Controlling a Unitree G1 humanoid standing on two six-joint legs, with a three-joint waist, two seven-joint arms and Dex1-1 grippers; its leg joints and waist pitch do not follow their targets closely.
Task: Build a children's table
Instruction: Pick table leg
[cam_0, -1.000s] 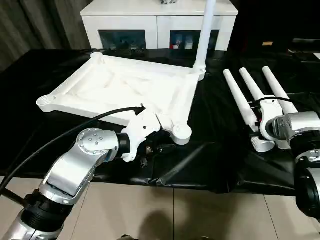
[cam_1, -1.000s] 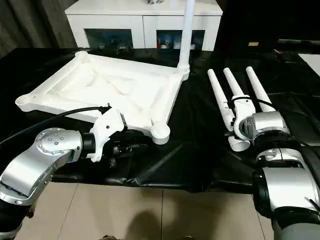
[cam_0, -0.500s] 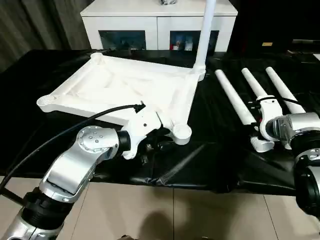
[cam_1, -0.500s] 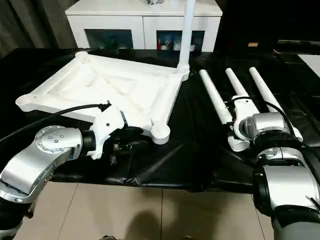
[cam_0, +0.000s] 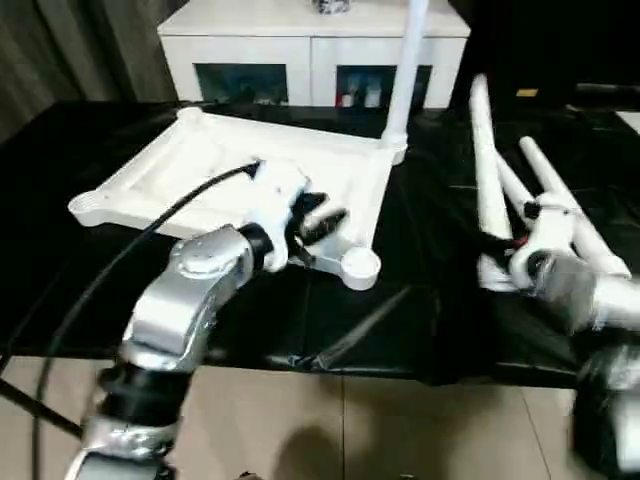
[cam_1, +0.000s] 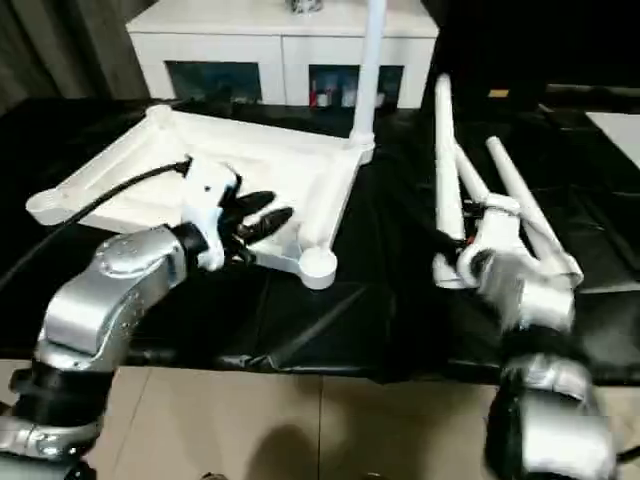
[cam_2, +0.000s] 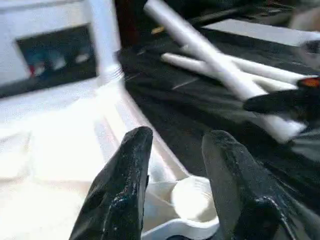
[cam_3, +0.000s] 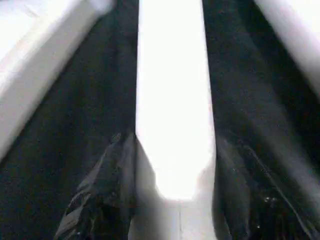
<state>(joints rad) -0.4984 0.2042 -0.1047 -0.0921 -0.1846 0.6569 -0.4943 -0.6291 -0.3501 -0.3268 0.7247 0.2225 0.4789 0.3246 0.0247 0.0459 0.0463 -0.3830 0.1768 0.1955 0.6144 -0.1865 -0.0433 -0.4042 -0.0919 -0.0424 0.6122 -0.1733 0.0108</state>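
Right wrist view: right end effector (cam_3: 172, 200) clamps the thick end of a long tapered white plastic tube leg (cam_3: 172, 100), which rises ahead of it. Left end effector (cam_2: 175, 187), half-open and empty, hovers above the white ribbed tabletop's corner socket (cam_2: 192, 200). Leg probably light, stiff, slippery; grip near base.

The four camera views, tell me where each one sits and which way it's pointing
Left eye view: on the head, looking forward and down at the tabletop over both silver forearms.
Right eye view: on the head, slightly beside the left eye; same scene.
Left wrist view: along the left gripper, its open fingers over the corner socket.
Right wrist view: along the right gripper, its fingers on either side of the lifted leg.
Shared: that leg shows in all four.
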